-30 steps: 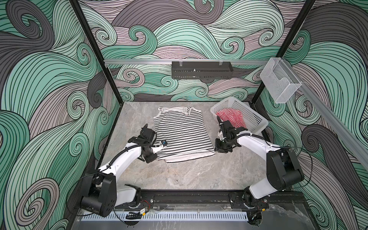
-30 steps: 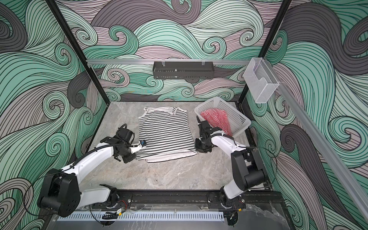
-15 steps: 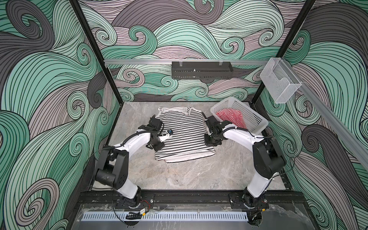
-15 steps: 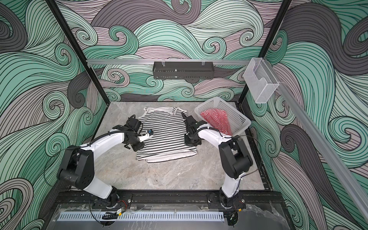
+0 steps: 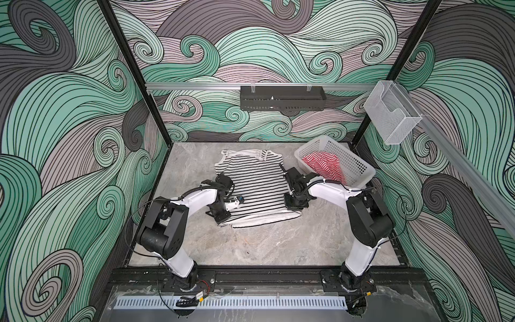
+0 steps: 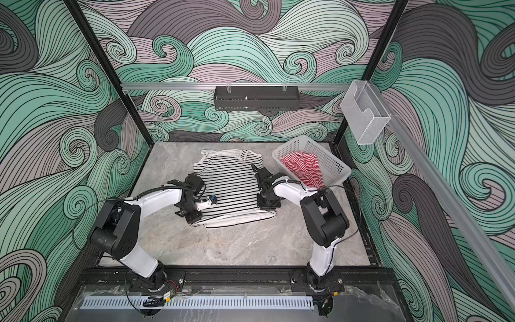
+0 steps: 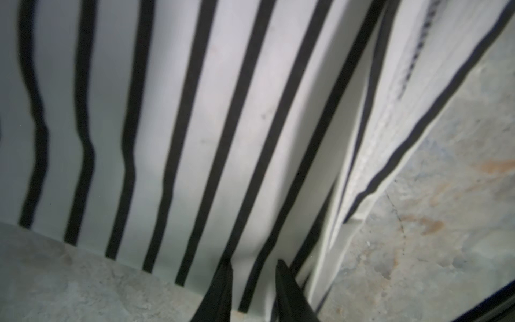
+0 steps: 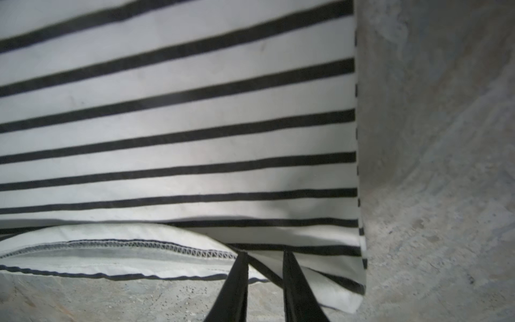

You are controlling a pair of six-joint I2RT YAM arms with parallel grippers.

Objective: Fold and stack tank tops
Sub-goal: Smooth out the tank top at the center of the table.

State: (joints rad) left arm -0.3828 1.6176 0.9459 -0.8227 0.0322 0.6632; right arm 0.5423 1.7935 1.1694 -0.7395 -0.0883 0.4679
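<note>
The left pincer point(image 7: 253, 264) and right pincer point(image 8: 264, 255), each part open, hover over the black-and-white tank top point(image 5: 257, 181) near the middle of the bench point(image 5: 250, 245).

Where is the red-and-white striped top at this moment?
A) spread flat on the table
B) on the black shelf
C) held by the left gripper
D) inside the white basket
D: the red-and-white top lies bunched inside the white basket, away from both arms.

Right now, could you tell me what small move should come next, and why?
Probably lower both to the hem and close them on the cloth: the left gripper and right gripper are each part open over the black-and-white tank top near its hem corners, and in the right wrist view the lower layer's hem lies free.
</note>
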